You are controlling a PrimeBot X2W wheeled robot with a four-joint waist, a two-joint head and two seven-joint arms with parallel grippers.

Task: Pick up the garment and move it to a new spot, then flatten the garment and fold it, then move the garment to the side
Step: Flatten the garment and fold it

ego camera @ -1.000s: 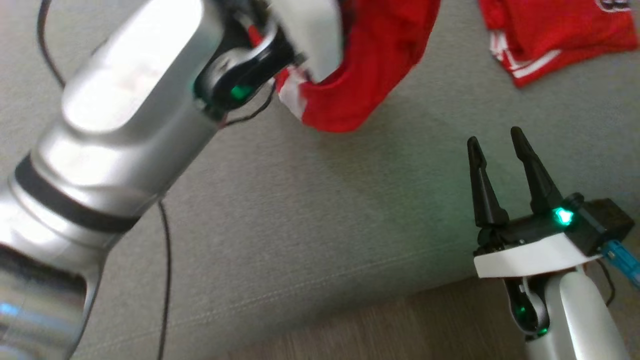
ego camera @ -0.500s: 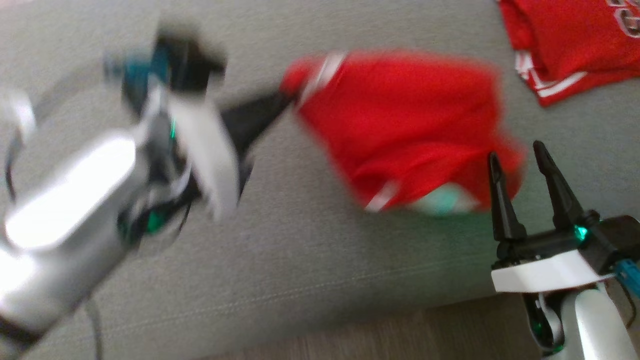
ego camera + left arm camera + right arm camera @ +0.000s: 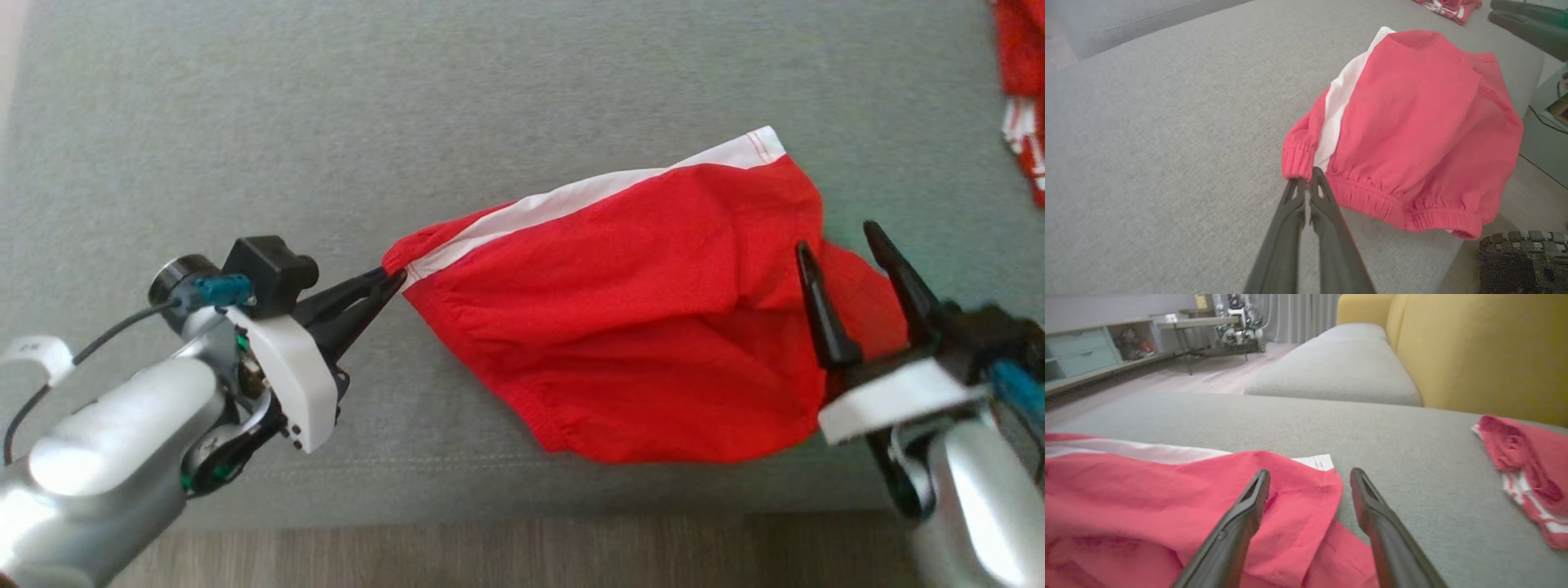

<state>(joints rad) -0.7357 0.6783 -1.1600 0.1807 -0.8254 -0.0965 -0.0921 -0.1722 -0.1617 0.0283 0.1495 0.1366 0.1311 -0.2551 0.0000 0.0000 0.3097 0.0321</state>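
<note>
Head view, left gripper (image 3: 393,276) pinching garment (image 3: 653,343) (waistband (image 3: 478,355), seemingly)

A big grey couch seat (image 3: 457,106) spreads wide, with a wood floor (image 3: 506,555) below it. A red and white cloth (image 3: 1529,473) lies crumpled near a yellow back cushion (image 3: 1486,347). Far off stands a pale green cabinet (image 3: 1081,351).

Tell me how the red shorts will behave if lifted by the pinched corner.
Probably floppy: the shorts lie crumpled, pulled to a point where the shut left hand pinches one corner, so they would likely hang and swing. Likely light, being thin cloth. The gathered hem may give the pinch some hold against slipping.
</note>
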